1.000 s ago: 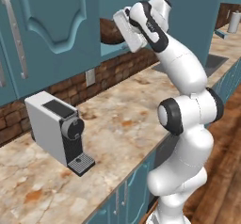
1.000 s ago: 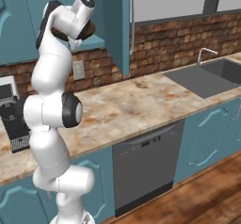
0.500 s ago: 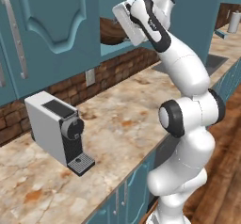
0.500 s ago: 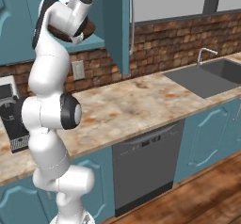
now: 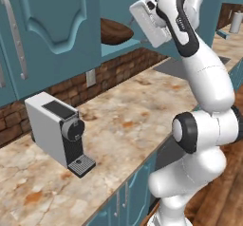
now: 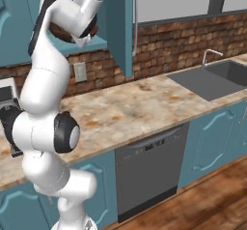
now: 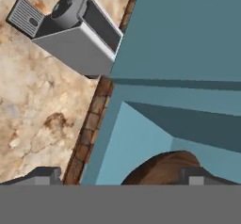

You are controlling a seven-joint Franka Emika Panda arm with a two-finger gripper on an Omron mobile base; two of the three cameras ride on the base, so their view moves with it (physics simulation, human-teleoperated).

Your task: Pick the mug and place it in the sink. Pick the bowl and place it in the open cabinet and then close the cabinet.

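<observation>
Bowl sat inside open cabinet on its pale shelf, rim showing past the shelf edge. Gripper hung just outside, jaws spread wide and apart from the wood, clamped on nothing. Cabinet door stood swung out beside the arm. Below, marbled counter carried coffee machine near brick wall; sink lay well apart, faucet behind it.

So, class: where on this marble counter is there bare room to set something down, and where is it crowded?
Free: the marble counter between the coffee machine and the sink. Crowded: the open cabinet shelf, mostly taken by the wooden bowl, with the open gripper close by it.
</observation>
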